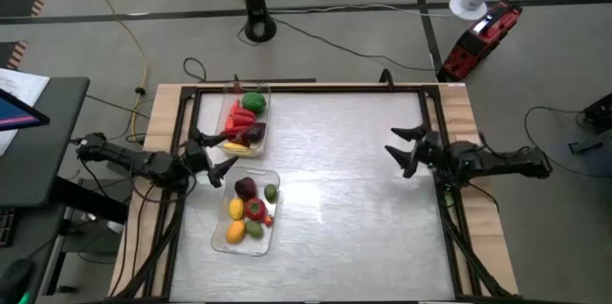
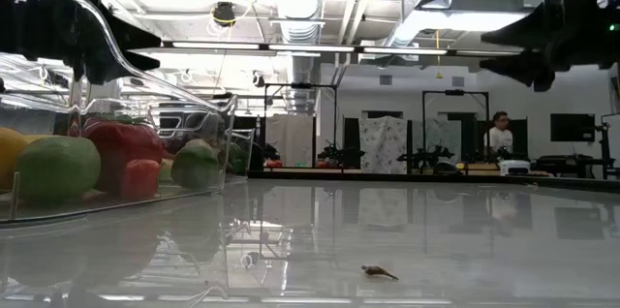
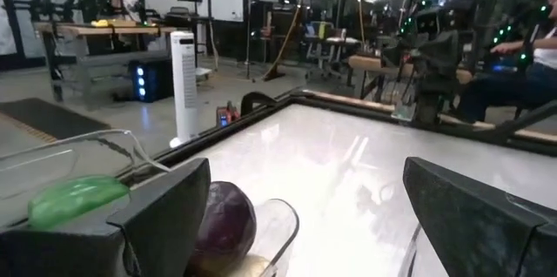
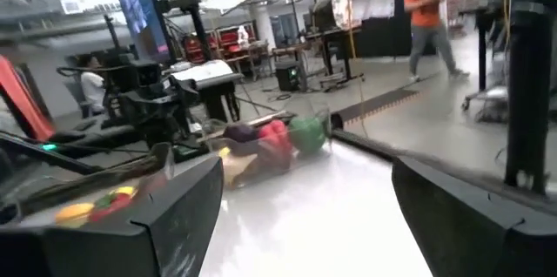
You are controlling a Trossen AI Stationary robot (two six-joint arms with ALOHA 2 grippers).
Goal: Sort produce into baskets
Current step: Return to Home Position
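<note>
Two clear baskets stand on the table's left half. The far basket (image 1: 245, 119) holds a green piece, red peppers, a dark purple piece and a yellow piece. The near basket (image 1: 248, 211) holds a dark purple fruit, yellow, red, green and orange pieces; it also shows in the low view (image 2: 116, 168). My left gripper (image 1: 212, 156) is open and empty, above the gap between the two baskets. My right gripper (image 1: 404, 148) is open and empty at the table's right side, raised above the table (image 2: 528, 46). The far basket's produce shows in the right wrist view (image 4: 270, 142).
The table's middle and right are bare shiny metal (image 1: 354, 208), with a black frame along its edges (image 1: 306, 91). A small dark scrap (image 2: 379, 272) lies on the table near the front. People and workbenches stand in the room beyond.
</note>
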